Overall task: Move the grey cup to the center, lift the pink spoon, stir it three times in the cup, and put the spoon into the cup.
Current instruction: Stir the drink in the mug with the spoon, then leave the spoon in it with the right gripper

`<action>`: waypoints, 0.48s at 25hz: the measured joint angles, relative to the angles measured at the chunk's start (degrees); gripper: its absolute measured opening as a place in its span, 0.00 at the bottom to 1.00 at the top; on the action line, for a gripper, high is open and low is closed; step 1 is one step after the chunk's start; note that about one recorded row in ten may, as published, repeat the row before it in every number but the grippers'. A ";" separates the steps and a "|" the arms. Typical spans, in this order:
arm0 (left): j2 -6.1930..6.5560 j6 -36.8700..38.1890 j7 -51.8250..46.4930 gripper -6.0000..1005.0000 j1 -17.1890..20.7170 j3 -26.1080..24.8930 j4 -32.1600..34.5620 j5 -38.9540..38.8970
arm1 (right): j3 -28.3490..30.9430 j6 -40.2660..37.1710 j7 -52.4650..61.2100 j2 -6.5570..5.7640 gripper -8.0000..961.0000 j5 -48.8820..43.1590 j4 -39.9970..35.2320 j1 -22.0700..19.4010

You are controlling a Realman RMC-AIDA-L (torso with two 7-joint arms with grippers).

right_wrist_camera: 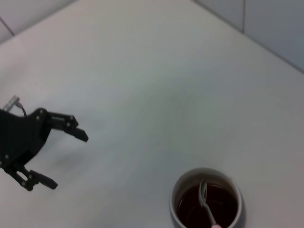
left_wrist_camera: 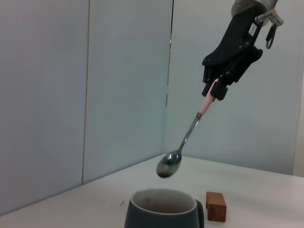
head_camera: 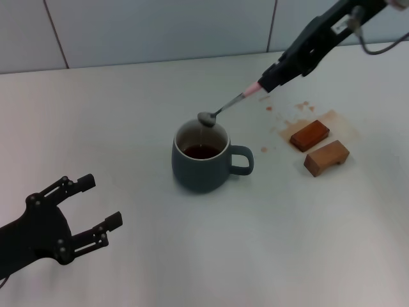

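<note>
Grey cup point(head_camera: 202, 158): stands upright near the middle of the table point(head_camera: 128, 115), handle turned toward the robot's right; a dark reddish-brown liquid sits low inside its cream-white wall.

Pink spoon point(head_camera: 225, 109): held in the air, tilted, with its metal bowl lowest and poised just above the cup's rim (the left wrist view shows a clear gap between spoon bowl and cup mouth). Only a short stretch of the pink handle shows below the grip.

Right end effector point(head_camera: 267, 81): clamped on the top of the spoon's pink handle, reaching in from the far right, above and beyond the cup.

Left end effector point(head_camera: 89, 210): fingers spread apart and holding nothing, hovering low over the near left of the table, well apart from the cup.

Wooden blocks point(head_camera: 317, 146): two brown pieces lying to the right of the cup, near some brownish stains on the table; they look to play no part in this step.

Done so far: the cup seems already placed centrally, and the spoon is lifted.

Left to do: judging by the spoon hanging clear of the liquid, it must yet go down into the cup and be released there; how many stirs are complete cannot be told from these views.
</note>
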 joint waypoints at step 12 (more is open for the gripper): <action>-0.18 -0.30 0.04 0.86 -0.06 0.00 0.00 0.30 | -7.00 5.90 0.31 2.26 0.13 -7.78 12.31 7.23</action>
